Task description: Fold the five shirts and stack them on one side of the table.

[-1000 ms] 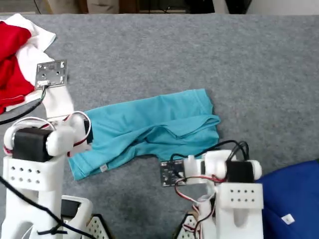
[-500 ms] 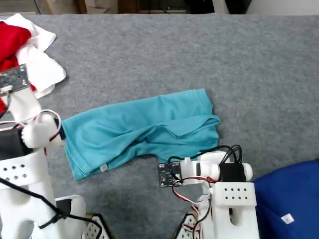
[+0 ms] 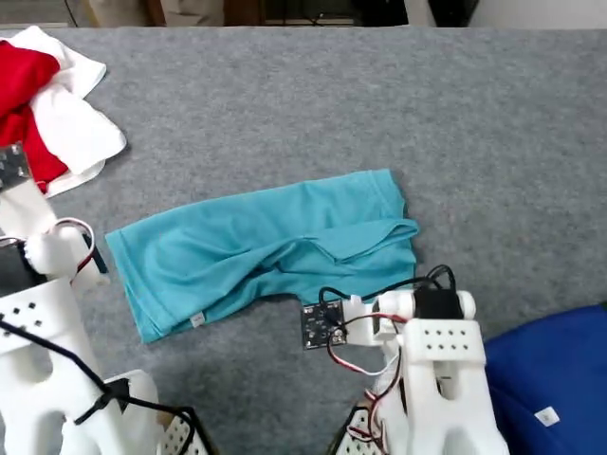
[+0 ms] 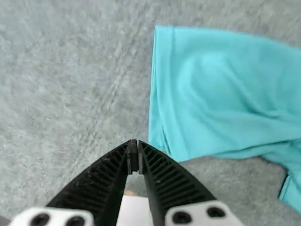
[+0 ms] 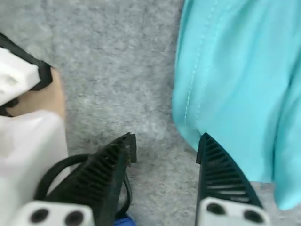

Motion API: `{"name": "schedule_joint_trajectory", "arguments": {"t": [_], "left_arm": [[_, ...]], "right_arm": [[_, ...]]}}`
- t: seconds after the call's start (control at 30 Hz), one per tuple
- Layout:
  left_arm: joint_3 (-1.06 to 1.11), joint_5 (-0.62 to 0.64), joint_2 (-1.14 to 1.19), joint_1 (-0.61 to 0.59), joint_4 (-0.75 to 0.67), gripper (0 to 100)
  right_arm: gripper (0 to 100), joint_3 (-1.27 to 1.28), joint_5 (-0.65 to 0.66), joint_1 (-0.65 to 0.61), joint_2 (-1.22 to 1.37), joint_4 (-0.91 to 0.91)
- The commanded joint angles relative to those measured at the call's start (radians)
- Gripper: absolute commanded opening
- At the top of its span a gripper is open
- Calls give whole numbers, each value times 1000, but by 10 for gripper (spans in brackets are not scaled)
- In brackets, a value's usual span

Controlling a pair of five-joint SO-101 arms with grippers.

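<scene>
Surface: grey table point(image 3: 493, 114); teal shirt point(image 3: 266, 251) lies rumpled mid-table.
Left gripper point(image 4: 133, 157): pressed together, empty, over bare table just beside the shirt's edge.
Right gripper point(image 5: 167, 139): spread, empty, at another edge.
Other shirts: red point(image 3: 24, 104) and white point(image 3: 81, 133) heaped at a far corner; blue point(image 3: 560, 379) near the right arm.
Advice: likely best to smooth first, pinch corners cleanly, fold evenly.

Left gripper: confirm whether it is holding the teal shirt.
No, the left gripper is shut on nothing, beside the teal shirt.
</scene>
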Motion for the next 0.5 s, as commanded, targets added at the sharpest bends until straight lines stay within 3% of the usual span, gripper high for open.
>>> {"name": "schedule_joint_trajectory", "arguments": {"t": [0.0, 0.33, 0.47], "left_arm": [[32, -38, 1, -26, 3, 24], [37, -94, 1, -84, 2, 24], [38, -94, -1, -84, 2, 24]], "right_arm": [[221, 12, -6, -15, 91, -2], [219, -33, -8, -8, 410, -195], [123, -119, -57, -8, 512, -249]]}}
